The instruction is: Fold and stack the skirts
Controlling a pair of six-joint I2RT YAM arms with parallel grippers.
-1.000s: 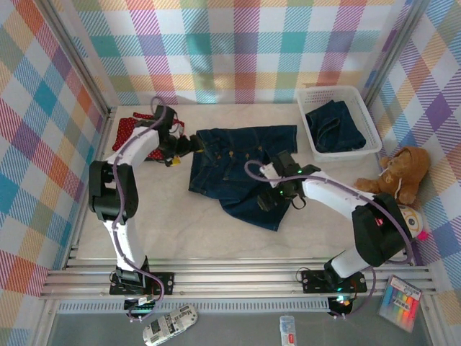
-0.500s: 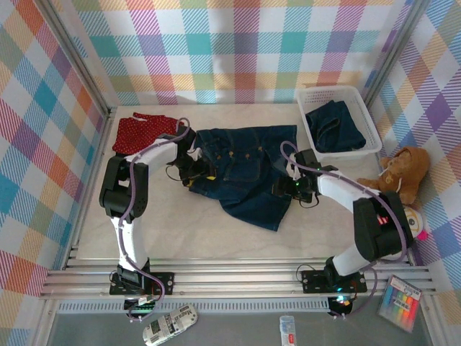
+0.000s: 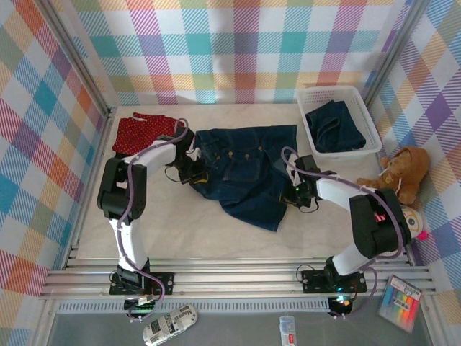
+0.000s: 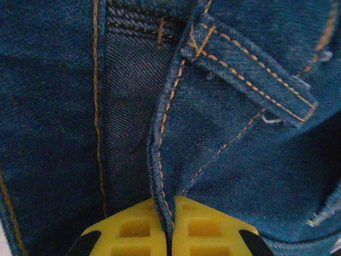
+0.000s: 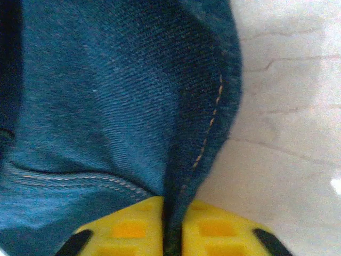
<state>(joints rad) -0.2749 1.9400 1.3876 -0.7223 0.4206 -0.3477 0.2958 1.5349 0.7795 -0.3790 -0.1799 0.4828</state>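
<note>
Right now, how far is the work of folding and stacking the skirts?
Done: no stack yet; the red dotted skirt lies alone, far left. In hand: left gripper and right gripper are shut on opposite edges of the spread denim skirt. Left: folding it, plus the denim piece in the white basket.

On counter (image 3: 180, 223) middle, spread skirt (image 3: 245, 173); at far-left corner, second skirt (image 3: 140, 132); in basket (image 3: 328, 90) at far-right corner, third skirt (image 3: 335, 126).
</note>
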